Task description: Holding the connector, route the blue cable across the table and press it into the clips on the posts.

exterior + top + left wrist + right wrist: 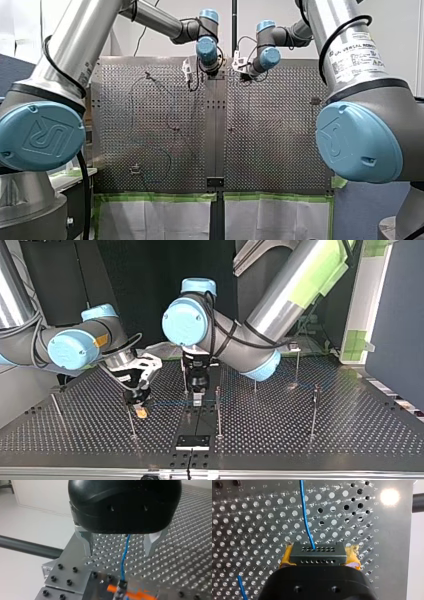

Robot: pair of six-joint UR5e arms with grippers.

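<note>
My right gripper [318, 556] is shut, its yellow pads [287, 557] clamped on the black connector [315, 551]. The blue cable [305, 517] leaves the connector and runs ahead over the perforated plate. In the top view my right gripper [139, 405] hangs low at the left and my left gripper [197, 390] stands just beside it. The thin blue cable [170, 402] stretches between them. My left gripper [120, 553] is open, and the blue cable [124, 555] passes untouched between its metal fingers [88, 543] down to the connector [121, 586].
Several thin posts stand on the perforated table, one [218, 410] close by my left gripper, another [314, 410] further towards the top view's right. A black bracket [192, 441] lies at the near edge. Loose cable loops [150, 150] lie on the front view's left plate.
</note>
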